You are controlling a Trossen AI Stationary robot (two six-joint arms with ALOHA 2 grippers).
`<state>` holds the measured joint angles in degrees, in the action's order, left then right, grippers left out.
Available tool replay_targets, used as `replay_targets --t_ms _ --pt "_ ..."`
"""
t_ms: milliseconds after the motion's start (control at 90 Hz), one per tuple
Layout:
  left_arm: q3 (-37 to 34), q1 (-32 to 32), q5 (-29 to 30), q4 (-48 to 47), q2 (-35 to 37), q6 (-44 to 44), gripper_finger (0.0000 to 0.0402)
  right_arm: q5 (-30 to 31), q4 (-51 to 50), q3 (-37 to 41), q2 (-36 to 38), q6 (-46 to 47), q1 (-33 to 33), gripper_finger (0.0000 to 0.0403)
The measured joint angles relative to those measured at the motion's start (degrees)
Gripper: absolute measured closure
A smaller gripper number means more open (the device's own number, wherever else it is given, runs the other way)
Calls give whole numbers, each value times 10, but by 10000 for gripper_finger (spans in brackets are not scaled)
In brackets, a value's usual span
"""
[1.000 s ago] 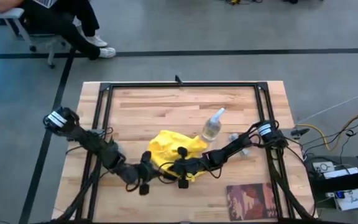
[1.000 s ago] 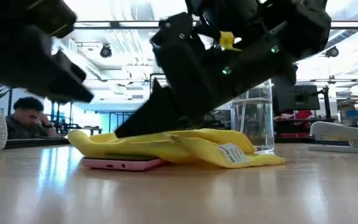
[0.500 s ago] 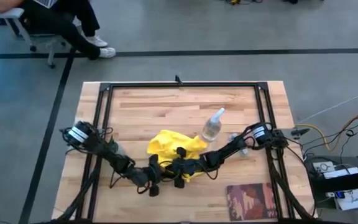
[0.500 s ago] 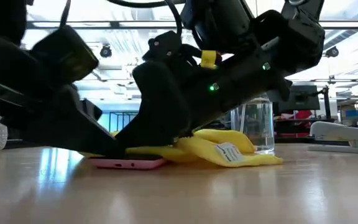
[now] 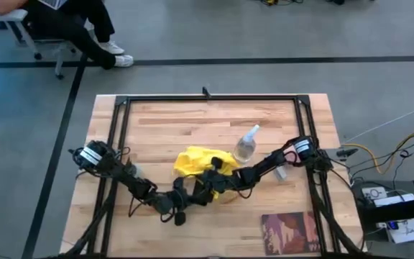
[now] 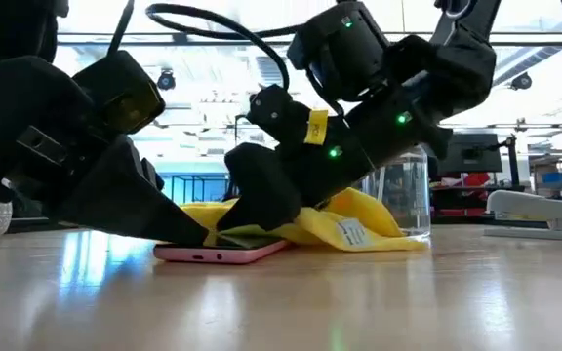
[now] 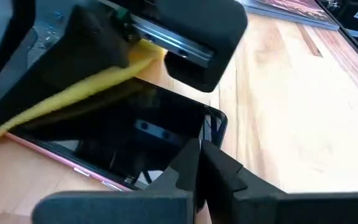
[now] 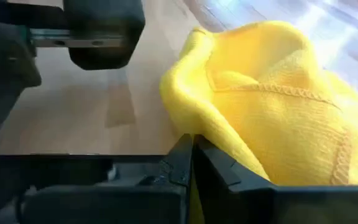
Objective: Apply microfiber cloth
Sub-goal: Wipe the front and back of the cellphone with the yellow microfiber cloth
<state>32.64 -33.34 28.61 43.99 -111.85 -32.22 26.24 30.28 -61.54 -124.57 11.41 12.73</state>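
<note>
Desk (image 5: 157, 126): yellow cloth (image 5: 196, 162) bunched mid-desk beside the spray bottle (image 5: 246, 144), one edge over the phone (image 6: 222, 252). My right fingers (image 8: 191, 152) are pinched shut on the cloth edge. My left fingers (image 7: 199, 158) are closed, empty, pressing on the phone's end. Best approach: keep the phone pinned, drag the cloth flat across the glass, light pressure.

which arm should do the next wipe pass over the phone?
Right, probably. The right gripper is already shut on the microfiber cloth at the phone. The left gripper is shut at the phone's near edge, seemingly pinning it.
</note>
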Motion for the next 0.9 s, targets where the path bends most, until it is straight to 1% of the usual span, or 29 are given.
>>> replay_targets --t_ms 111,278,444,511,600,767,833,900 --pt "0 0 -1 0 0 -3 401 -4 14 2 -1 -1 2 403" --pt "-1 3 -7 2 0 0 401 -15 49 3 -4 -18 31 403" --pt "-2 5 -9 2 0 1 401 -94 67 3 -4 -25 57 403" --pt "-2 5 -8 4 -1 1 401 -104 72 3 -4 -24 62 403" --pt "-2 5 -8 5 -1 1 401 -89 62 3 -4 -17 63 403" --pt "-2 5 -8 6 -1 -3 401 -15 34 13 -1 -7 32 403" --pt "-2 4 -8 6 -1 -10 401 -2 37 23 0 -7 13 403" --pt "-2 4 -8 6 -1 -12 401 -2 37 33 7 -7 -2 403"
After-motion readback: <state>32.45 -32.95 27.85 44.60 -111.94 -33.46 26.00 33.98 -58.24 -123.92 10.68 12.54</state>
